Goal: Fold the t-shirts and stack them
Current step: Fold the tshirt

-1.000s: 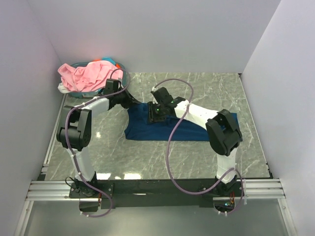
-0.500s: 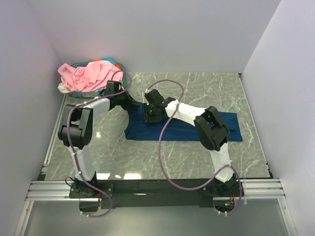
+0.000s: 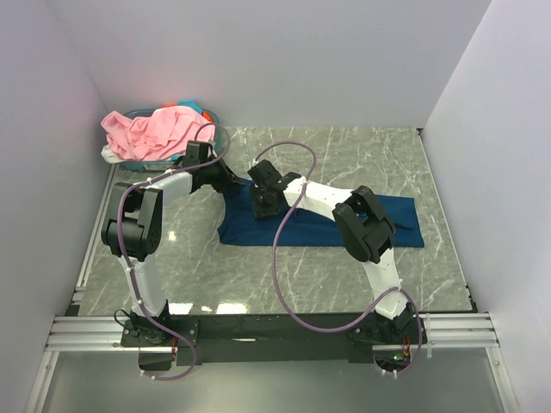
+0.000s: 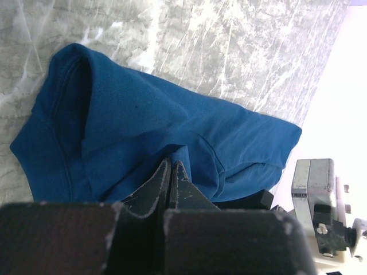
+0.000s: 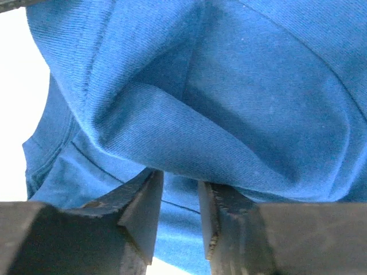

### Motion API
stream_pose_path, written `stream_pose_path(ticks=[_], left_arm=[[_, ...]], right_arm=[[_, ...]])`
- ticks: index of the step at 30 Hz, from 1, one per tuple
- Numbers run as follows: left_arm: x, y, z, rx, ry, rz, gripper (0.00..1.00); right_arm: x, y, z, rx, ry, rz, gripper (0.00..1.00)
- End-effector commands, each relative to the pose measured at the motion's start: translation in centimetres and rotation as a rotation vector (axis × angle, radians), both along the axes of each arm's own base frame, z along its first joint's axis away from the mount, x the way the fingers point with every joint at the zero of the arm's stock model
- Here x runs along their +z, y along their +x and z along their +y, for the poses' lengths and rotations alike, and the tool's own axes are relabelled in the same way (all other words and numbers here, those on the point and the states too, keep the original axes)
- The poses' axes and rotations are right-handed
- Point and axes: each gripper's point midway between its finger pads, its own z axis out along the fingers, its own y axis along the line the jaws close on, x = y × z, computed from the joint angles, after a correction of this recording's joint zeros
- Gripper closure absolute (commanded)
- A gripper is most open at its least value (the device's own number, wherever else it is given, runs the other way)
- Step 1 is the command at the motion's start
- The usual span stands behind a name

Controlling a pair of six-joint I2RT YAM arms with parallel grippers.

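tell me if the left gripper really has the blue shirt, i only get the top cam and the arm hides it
Observer: Yes. In the left wrist view the left gripper is shut, its tips pinching a fold of the navy t-shirt.
Operator: and the right one, clamped yet
Observer: No. In the right wrist view the right gripper is open, with a gap between its fingers. A raised fold of the shirt lies across the tips, not pinched.
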Motion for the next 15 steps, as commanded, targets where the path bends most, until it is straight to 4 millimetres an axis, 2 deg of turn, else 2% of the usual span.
stream_pose_path(ticks=[1,8,12,15], left_arm=[[2.2,0.3,-0.2,-0.019,-0.020,-0.072,1.00],[2.5,-0.6,0.2,-0.008,-0.009,-0.080,1.00],[3.1,-1.3,0.3,0.000,0.014,-0.103,1.00],[3.7,-2.3,0.2,0.006,0.035,-0.116,1.00]], right_arm=[[0.5,-0.1,-1.1,-0.011,-0.056,-0.032,0.63],[0.4,-0.4,-1.3,-0.005,-0.072,-0.022,0.85],[2.2,-0.5,-1.6,0.020,-0.044,-0.045,1.00],[3.9,-1.1,-2.1,0.055,-0.030,-0.059,1.00]])
